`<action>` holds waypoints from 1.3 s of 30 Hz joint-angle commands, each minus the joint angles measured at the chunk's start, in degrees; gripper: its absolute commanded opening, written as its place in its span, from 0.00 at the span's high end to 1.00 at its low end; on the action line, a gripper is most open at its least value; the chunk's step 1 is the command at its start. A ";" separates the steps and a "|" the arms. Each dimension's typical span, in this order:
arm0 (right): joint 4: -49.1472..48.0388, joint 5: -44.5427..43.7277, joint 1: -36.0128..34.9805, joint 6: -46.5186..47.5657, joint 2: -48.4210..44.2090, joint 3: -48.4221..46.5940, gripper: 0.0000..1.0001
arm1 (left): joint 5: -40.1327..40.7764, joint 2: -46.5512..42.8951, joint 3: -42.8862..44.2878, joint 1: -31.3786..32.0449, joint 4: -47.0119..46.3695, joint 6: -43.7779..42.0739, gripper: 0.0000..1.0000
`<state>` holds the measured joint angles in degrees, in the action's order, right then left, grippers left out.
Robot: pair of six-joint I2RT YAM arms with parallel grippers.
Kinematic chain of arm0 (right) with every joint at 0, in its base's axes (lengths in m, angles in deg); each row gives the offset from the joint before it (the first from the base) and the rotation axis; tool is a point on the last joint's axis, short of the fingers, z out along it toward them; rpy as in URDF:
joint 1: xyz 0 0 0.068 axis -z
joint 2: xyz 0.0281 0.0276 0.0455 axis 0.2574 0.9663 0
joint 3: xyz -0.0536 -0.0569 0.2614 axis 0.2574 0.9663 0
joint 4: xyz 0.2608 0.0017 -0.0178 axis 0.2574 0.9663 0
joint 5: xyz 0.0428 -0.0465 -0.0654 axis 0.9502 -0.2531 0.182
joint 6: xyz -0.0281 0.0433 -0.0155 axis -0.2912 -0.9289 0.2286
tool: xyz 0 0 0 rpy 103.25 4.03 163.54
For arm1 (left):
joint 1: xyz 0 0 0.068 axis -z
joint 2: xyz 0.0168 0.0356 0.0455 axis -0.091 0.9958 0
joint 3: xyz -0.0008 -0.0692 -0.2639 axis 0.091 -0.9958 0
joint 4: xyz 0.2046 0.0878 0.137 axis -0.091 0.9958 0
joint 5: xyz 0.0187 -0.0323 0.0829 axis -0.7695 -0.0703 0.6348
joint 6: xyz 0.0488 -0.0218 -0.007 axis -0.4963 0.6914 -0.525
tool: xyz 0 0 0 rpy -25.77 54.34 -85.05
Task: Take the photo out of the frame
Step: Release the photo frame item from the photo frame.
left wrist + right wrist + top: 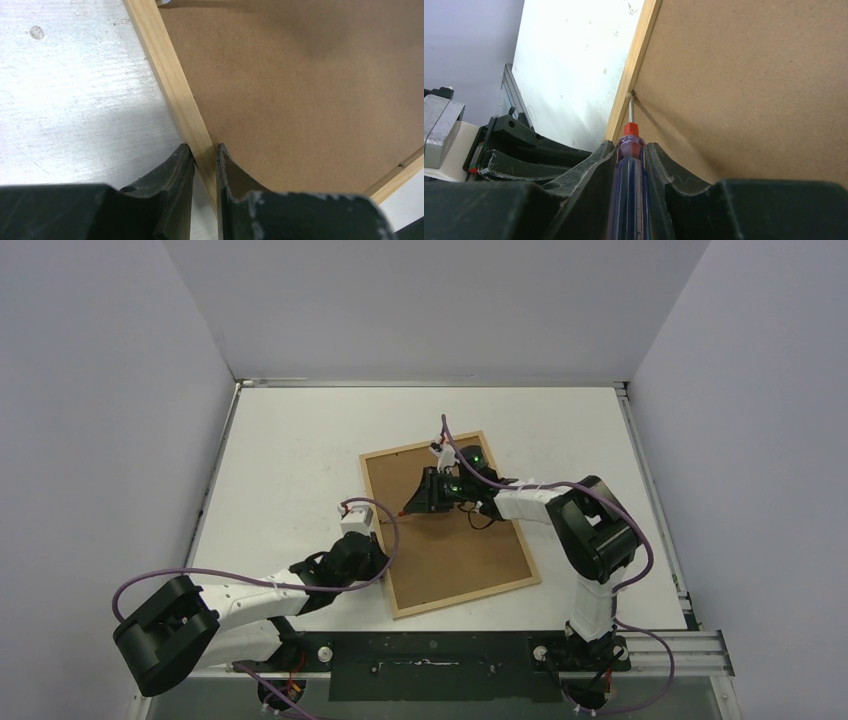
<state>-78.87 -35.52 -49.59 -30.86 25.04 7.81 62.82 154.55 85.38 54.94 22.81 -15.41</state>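
Here, the left end effector (204, 149) pinches a rail of the thin light-wood frame (165, 70), back-up on the white worktop (75, 90); beyond, the right end effector (629, 145) grips a blue-handled screwdriver (629, 175) that could slip off the edge of the brown fibreboard backing (749, 90) and gouge it.

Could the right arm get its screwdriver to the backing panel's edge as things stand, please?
Likely yes: the right gripper holds the screwdriver with its tip at the seam between backing panel and frame, and nothing lies between.
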 commanded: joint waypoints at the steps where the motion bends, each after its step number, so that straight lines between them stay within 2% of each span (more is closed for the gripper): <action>1: -2.75 1.11 -3.96 2.45 2.22 -3.58 1.00 | -10.96 2.35 -2.27 1.09 2.97 -2.59 1.00; 4: 0.82 0.17 -4.60 5.59 1.55 -4.79 1.00 | -11.04 1.57 -2.70 1.13 2.94 -2.58 1.00; 11: 22.39 -9.58 -9.36 20.06 -1.24 -13.54 1.00 | -10.38 -0.07 -3.63 1.15 3.26 -1.95 1.00; 18: 31.94 -19.89 -15.04 27.43 -1.40 -20.87 1.00 | -7.95 -3.26 -5.42 1.51 3.45 0.64 1.00; 25: 35.57 -28.37 -21.52 29.59 -1.37 -25.62 1.00 | -5.15 -8.02 -7.47 1.77 5.01 3.53 1.00; 32: 38.78 -34.83 -26.95 30.67 0.27 -31.26 1.00 | -3.57 -9.20 -8.06 2.03 6.58 5.37 1.00; 36: 37.67 -34.83 -27.27 28.93 -0.32 -31.23 1.00 | -2.67 -9.88 -8.14 2.07 7.43 6.34 1.00; 39: 34.74 -33.84 -24.61 26.07 -2.84 -28.16 1.00 | -2.03 -11.32 -8.58 2.06 8.26 7.39 1.00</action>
<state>-37.43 -72.55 -75.32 -0.72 24.87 -20.34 63.08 143.95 79.02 56.01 23.99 -8.16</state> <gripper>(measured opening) 0.250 0.164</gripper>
